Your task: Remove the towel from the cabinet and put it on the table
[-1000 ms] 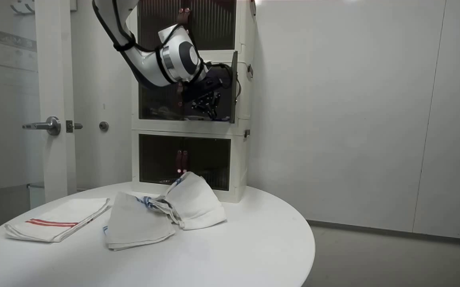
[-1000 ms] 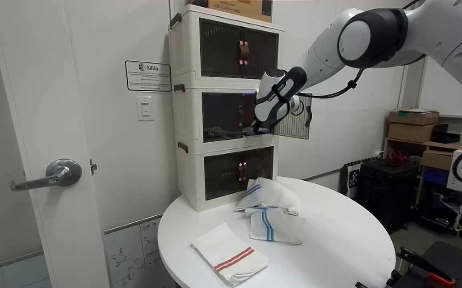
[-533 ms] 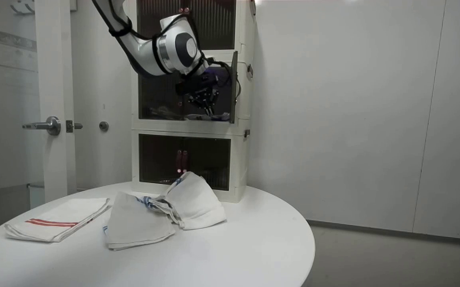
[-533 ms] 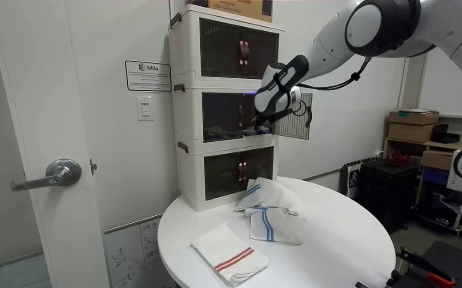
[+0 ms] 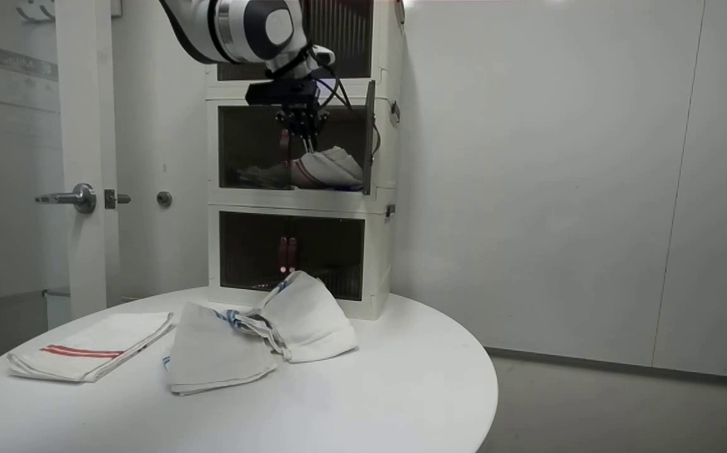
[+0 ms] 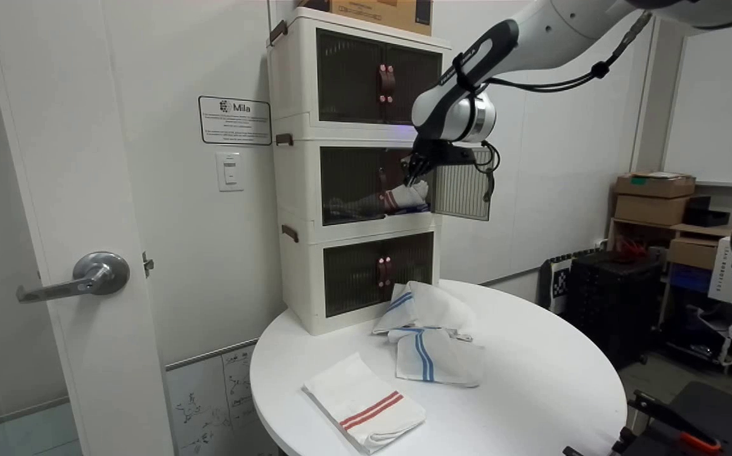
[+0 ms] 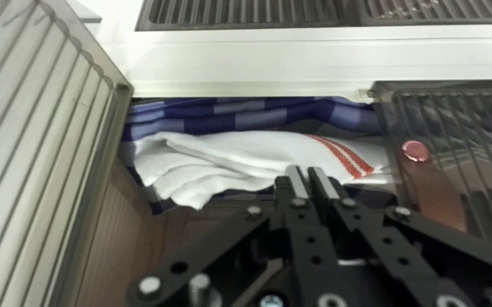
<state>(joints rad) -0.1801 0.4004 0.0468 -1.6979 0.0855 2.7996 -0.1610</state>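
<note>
- Three stacked sections make up the cabinet (image 6: 296, 177); a swung-out door (image 7: 45, 140) on its middle section stands like a wall along one edge of the opening.
- Across the other half of the cabinet's middle section, a closed door (image 7: 484, 128) with a leather handle (image 7: 435, 196) hems in that opening.
- Inside this section of the cabinet, a white towel (image 7: 237, 153) with red stripes rests bunched over a blue checked cloth (image 7: 246, 119).
- At the cabinet's opening, the gripper (image 7: 304, 171) has its fingers (image 7: 297, 183) almost together, pinching the towel's upper fold.
- Near the cabinet's foot, on a round white table (image 5: 413, 390), lies one blue-striped cloth (image 6: 438, 310); another blue-striped cloth (image 6: 445, 358) touches it, farther from the cabinet.
- A folded red-striped cloth (image 6: 346, 383) lies in front of the cabinet, apart from that pair.
- Atop the cabinet sits a cardboard box (image 6: 385, 11); the wall (image 6: 201, 247) beside the cabinet bears a Mila sign (image 6: 235, 120) and a light switch (image 6: 230, 172).
- Well apart from the cabinet stand a black case (image 6: 613, 310) and stacked cartons (image 6: 651, 209).
</note>
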